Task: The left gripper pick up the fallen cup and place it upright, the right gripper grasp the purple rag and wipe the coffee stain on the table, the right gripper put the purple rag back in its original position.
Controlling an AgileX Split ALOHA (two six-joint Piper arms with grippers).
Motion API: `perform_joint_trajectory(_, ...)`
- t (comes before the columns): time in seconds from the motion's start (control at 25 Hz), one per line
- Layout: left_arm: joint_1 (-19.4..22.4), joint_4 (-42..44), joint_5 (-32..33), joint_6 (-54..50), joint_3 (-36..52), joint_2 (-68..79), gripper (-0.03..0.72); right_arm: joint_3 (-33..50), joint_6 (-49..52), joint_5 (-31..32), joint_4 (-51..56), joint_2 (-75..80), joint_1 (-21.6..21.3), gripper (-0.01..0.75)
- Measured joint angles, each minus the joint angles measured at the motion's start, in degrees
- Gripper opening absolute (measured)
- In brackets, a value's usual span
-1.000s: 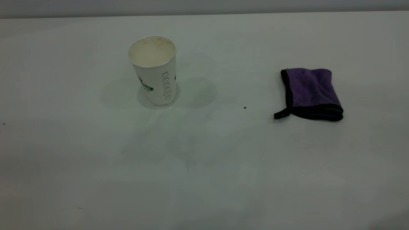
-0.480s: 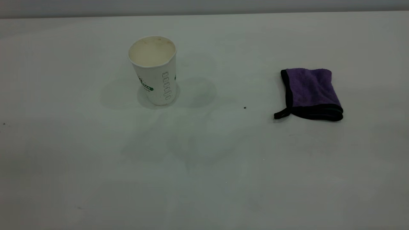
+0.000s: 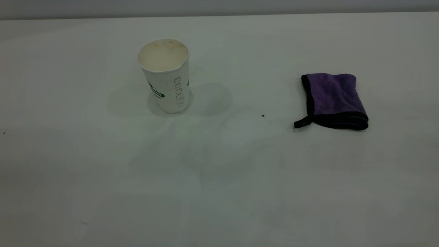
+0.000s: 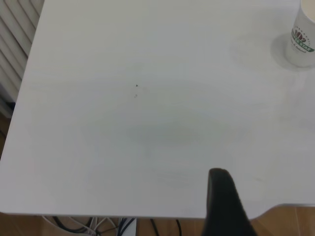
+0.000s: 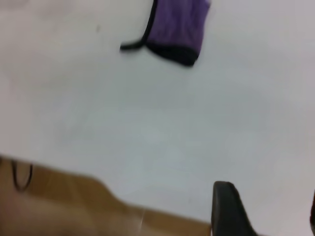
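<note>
The cup stands upright on the white table, left of centre, mouth up, and also shows in the left wrist view. The purple rag lies folded and flat at the right, and also shows in the right wrist view. No coin-sized coffee stain shows on the table. Neither gripper is in the exterior view. My left gripper is open and empty over the table's near edge, far from the cup. My right gripper is open and empty near the table's edge, well away from the rag.
A tiny dark speck lies between cup and rag. Two small specks show in the left wrist view. Wooden floor and cables lie beyond the table's edge. A white ribbed panel stands past the table's side.
The cup and the rag have not moved. Faint shadows on the near part of the table have shifted and faded.
</note>
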Motion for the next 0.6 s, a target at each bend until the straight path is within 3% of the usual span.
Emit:
perform_joint_trajectory(0.24, 0.0, 0.0, 0.0, 0.0, 0.0, 0.0, 0.511, 0.0, 0.0, 0.65, 0.07, -9.26, -1.22, 0.43)
perform_joint_trajectory(0.6, 0.0, 0.0, 0.0, 0.0, 0.0, 0.0, 0.511, 0.0, 0.0, 0.92, 0.42, -9.33, -1.22, 0.43)
